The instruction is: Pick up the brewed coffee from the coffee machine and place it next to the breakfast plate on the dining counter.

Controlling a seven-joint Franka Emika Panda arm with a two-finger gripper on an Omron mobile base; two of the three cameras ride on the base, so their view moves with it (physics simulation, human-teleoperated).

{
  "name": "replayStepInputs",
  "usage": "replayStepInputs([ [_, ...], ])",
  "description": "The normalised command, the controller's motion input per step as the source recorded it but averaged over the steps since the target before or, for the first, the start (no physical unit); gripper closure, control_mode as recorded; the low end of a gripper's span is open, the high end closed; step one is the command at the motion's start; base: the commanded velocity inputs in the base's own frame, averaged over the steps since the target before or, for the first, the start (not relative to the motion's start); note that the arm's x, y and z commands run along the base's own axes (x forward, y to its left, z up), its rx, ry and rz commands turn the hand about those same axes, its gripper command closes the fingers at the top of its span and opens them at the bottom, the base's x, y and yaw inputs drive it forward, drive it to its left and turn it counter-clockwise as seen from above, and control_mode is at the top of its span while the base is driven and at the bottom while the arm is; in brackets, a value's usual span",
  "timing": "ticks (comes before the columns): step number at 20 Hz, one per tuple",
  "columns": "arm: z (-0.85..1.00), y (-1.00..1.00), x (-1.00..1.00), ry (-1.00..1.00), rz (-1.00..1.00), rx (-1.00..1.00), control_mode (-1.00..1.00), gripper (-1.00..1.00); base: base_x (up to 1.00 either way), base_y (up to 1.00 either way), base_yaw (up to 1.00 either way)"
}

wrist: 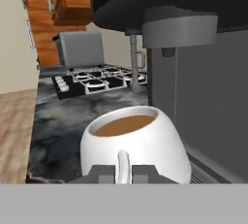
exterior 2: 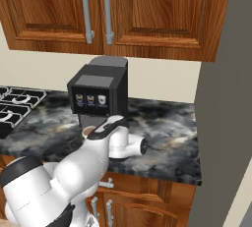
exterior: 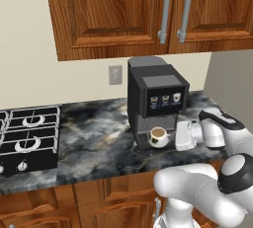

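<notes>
- Cup position: the brewed coffee (exterior: 158,135), a small white cup of brown liquid, sits on the drip tray of the black boxy coffee machine with a grey top (exterior: 154,94), directly under the spout, on the dark marble tabletop with grey veining (exterior: 94,133).
- End effector (exterior: 177,135): in the left base view it lies level with the cup and just to the cup's right; in the hand view its two dark fingertips (wrist: 101,173) stand on either side of the cup's small white handle (wrist: 123,162), close to it, narrowly spread. Whether the pads already press the handle cannot be told.
- Step in hand, as a judgement: grasping the cup at the handle. A sound grasp would centre the handle between the pads, close firmly, then draw the cup straight out from under the spout before lifting, kept level so the liquid, which stands near the rim, does not spill.
- Risk: lifting too early could strike the cup against the grey spout housing (wrist: 179,29) overhead.
- Hidden or unclear: the grey band cuts off the cup's base and the fingertips' lower parts in the hand view; in the right base view the arm's white wrist (exterior 2: 115,137) covers most of the cup.
- Surroundings: a black gas hob (exterior: 27,135) lies well apart to the left, before a bare beige wall.
</notes>
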Motion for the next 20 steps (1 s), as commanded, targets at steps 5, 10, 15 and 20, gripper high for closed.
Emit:
replayStepInputs([
  [5, 0.33, 0.02, -0.32, 0.0, 0.2, 0.05, -1.0, 1.0, 0.0, 0.0, 0.0],
  [10, 0.94, 0.0, -0.28, 0.0, 0.14, 0.27, -1.0, 1.0, 0.0, 0.0, 0.0],
  [15, 0.8, 0.05, -0.76, 0.0, 0.02, 0.02, -1.0, 1.0, 0.0, 0.0, 0.0],
  [20, 0.68, 0.07, -0.66, 0.0, 0.0, -0.16, -1.0, 1.0, 0.0, 0.0, 0.0],
])
